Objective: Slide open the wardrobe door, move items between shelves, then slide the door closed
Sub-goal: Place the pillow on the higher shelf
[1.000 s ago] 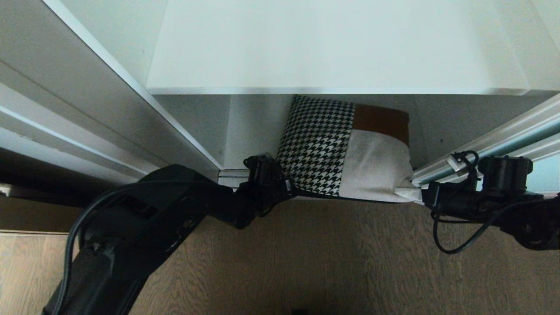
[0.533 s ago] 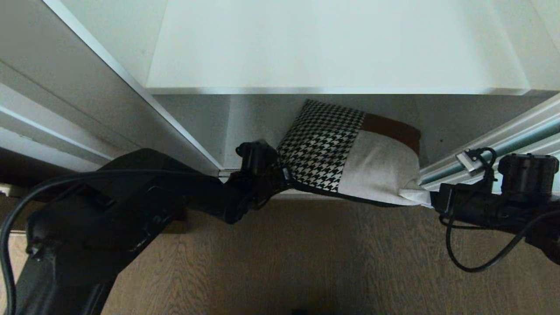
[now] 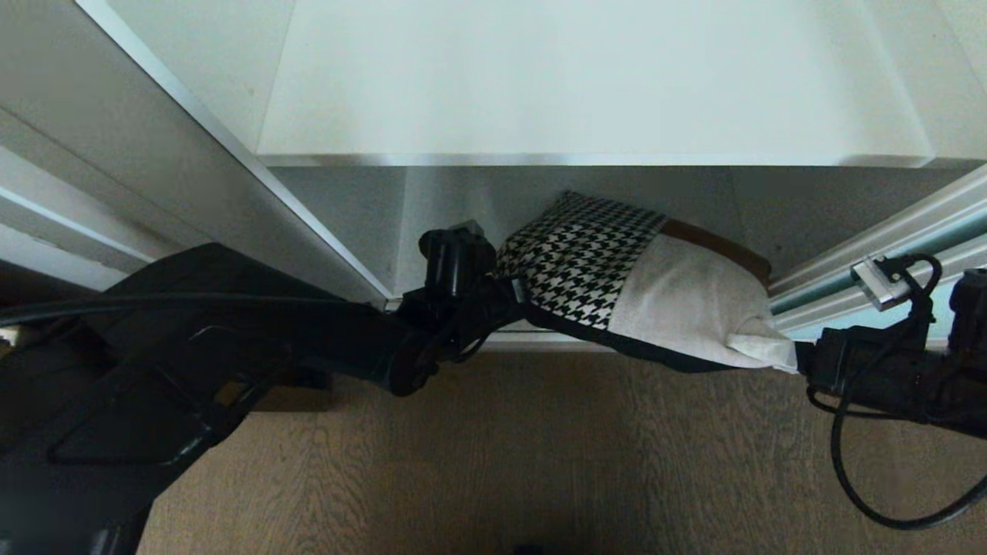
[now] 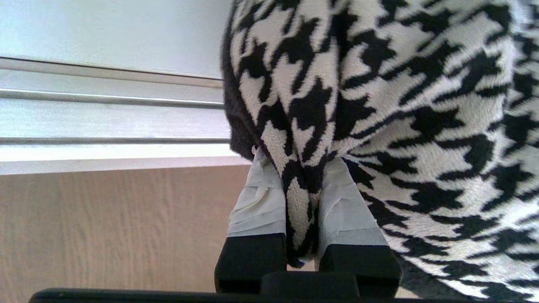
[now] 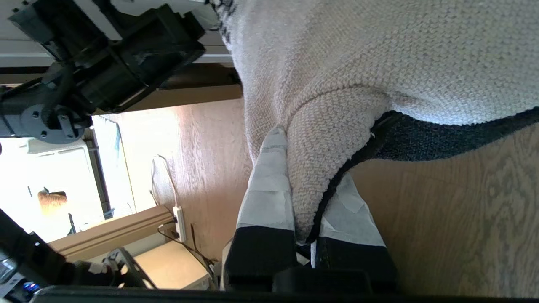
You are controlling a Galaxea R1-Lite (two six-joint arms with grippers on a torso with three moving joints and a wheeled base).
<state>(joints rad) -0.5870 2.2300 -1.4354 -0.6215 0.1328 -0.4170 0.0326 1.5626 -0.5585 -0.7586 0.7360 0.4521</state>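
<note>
the cushion (image 3: pixel 640 289) hangs tilted between the two hands, in front of the lower opening of the wardrobe and below the front edge of the white shelf (image 3: pixel 594 85), its near edge over the wood-grain floor (image 3: pixel 493 447). its houndstooth half faces the robot's left and its cream half the right, with the brown patch showing as a thin strip at the far edge. the left hand (image 3: pixel 515 297) is clamped on the houndstooth corner; in the left wrist view its taped fingers (image 4: pixel 259 202) pinch a fold of that fabric. the right hand (image 3: pixel 802 362) is closed on the cream corner, which is drawn to a point, and its taped fingers (image 5: pixel 267 189) squeeze the seam there. just beyond the right hand runs the frame of the sliding wardrobe door (image 3: pixel 887 247).
</note>
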